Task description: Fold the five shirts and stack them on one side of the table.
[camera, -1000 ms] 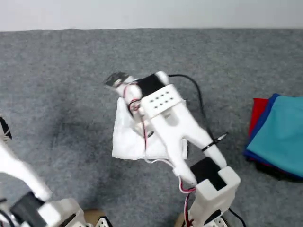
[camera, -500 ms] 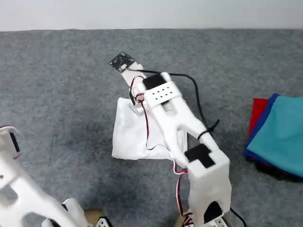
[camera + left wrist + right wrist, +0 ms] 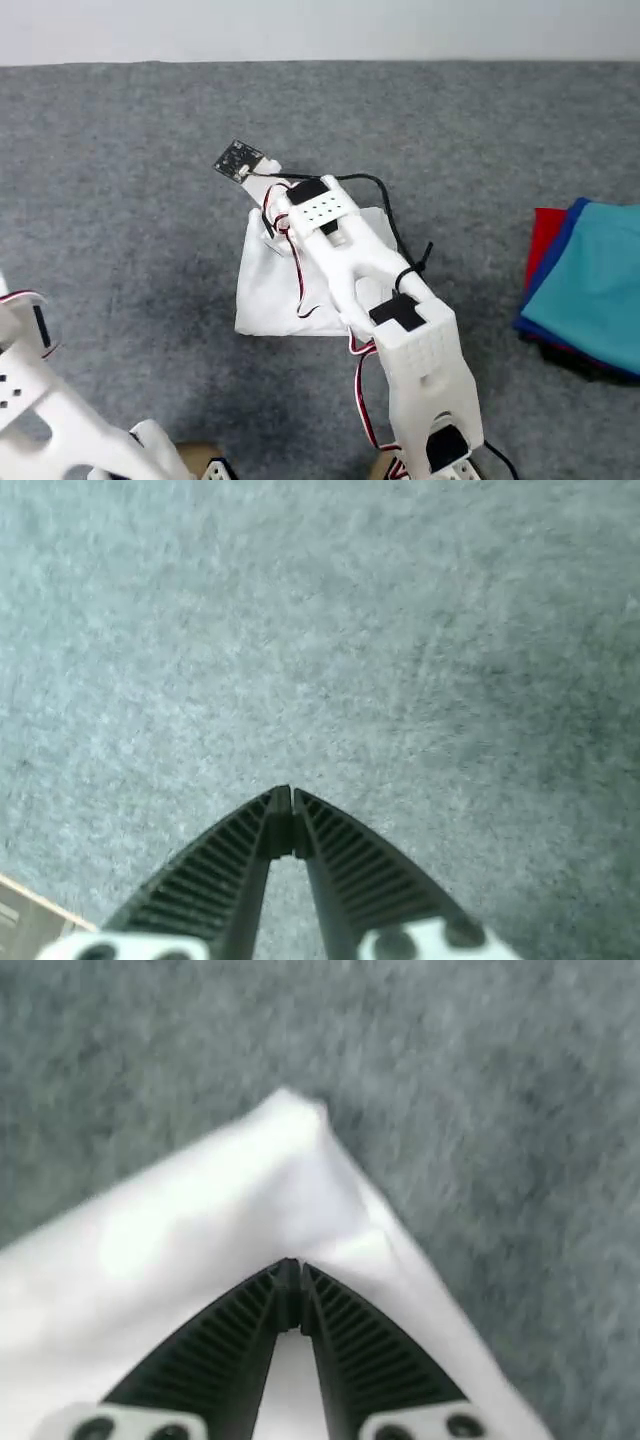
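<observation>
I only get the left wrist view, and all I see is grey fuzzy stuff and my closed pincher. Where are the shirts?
Observer: A white shirt lies in the middle of the table, off to your arm's right.
Operator: Is the other arm doing something with it?
Observer: The right gripper is over that white shirt near one corner, and it is shut.
Operator: What about the other shirts?
Observer: A stack sits at the table's right edge, teal on top, with blue and red edges peeking out beneath.
</observation>
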